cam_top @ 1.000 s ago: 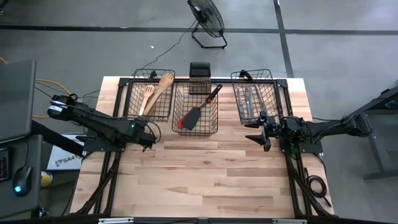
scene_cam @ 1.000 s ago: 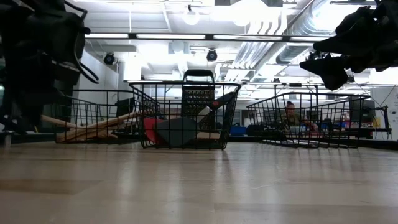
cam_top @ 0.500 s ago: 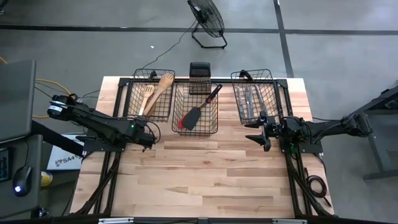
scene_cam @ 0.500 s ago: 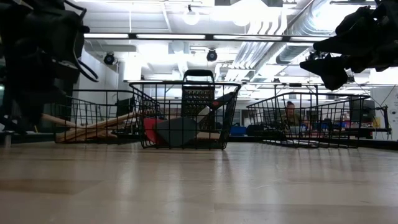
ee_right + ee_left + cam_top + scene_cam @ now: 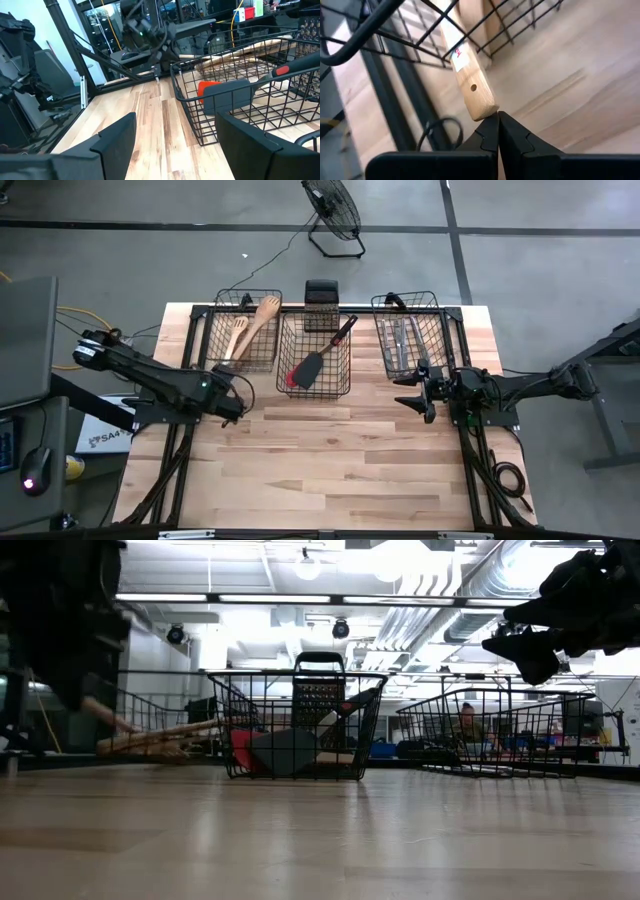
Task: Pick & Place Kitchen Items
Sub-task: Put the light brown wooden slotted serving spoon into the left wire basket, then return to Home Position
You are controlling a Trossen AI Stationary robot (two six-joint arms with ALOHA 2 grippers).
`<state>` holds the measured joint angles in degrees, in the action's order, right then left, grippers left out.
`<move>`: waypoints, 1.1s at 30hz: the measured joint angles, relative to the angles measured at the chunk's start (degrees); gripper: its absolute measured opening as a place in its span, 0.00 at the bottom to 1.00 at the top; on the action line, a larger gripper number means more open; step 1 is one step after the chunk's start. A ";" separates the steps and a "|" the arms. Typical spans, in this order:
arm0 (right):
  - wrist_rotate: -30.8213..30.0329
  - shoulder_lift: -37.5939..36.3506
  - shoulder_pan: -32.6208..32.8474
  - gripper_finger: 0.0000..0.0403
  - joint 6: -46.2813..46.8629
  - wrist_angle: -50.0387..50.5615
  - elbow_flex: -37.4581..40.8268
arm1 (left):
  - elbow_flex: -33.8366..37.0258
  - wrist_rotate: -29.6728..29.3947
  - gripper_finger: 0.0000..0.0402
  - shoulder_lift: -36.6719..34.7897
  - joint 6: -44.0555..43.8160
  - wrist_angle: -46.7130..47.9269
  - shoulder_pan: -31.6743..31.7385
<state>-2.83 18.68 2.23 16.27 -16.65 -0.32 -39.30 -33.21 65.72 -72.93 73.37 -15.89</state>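
Three black wire baskets stand along the table's far side. The left basket [image 5: 212, 340] holds the pale wooden utensils [image 5: 252, 320]. The middle basket [image 5: 282, 360] holds a black spatula [image 5: 307, 370] with a red and black handle, on a red one. The right basket [image 5: 441, 330] holds the silver cutlery [image 5: 398, 340]. My left gripper [image 5: 238, 407] is shut at the near side of the left basket, where a wooden handle [image 5: 465, 65] pokes out through the wire. My right gripper [image 5: 416, 393] hangs open above the table, near the right basket. My left gripper [image 5: 498, 116] is shut, and its fingertips [image 5: 490, 127] meet the lower corner of the wooden handle's free end [image 5: 481, 104], just past the small hole. The handle runs slanting up through the basket's wire. Whether the corner is pinched or only touched cannot be told.
A black box grater [image 5: 322, 292] stands inside the middle basket at the far edge. Bare wooden tabletop [image 5: 330, 460] lies on the near side of the baskets. A fan [image 5: 333, 210] stands on the floor beyond the table. A person [image 5: 465, 720] sits far off in the room.
My left gripper has risen and drawn slightly toward the table's left edge. In the low view a wooden handle's free end now stands raised at the gripper, where it lay lower before. My right arm has kept still.
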 joint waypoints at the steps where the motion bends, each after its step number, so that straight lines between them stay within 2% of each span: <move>1: 0.01 0.00 0.01 0.65 -0.01 0.01 0.00 | -0.82 -0.83 0.00 -0.78 0.02 0.19 -0.51; 7: 0.01 0.02 0.01 0.65 -0.02 0.01 0.00 | -4.32 -4.91 0.00 -4.87 0.24 0.75 -2.50; 18: 0.00 -0.01 0.01 0.65 -0.02 -0.01 0.00 | -2.09 -1.00 0.00 -4.83 -0.26 -0.34 -2.43; 23: 0.00 0.02 -0.01 0.65 -0.02 0.01 0.00 | 1.18 2.75 0.00 -4.34 -0.93 -4.91 -2.45; 27: 0.00 0.02 0.00 0.65 0.01 -0.01 0.00 | 1.59 2.04 0.00 -4.52 -0.64 -8.36 -2.48; 30: 0.00 0.01 0.02 0.65 -0.01 -0.01 0.00 | 0.41 -1.13 0.00 -5.75 6.05 -12.20 -2.50; 33: 0.00 -0.01 0.02 0.65 -0.01 -0.01 0.00 | 0.43 -5.60 0.00 -8.90 19.51 -23.27 -2.50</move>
<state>-2.83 18.68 2.24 16.25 -16.66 -0.32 -38.87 -38.81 56.82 -53.42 50.10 -18.39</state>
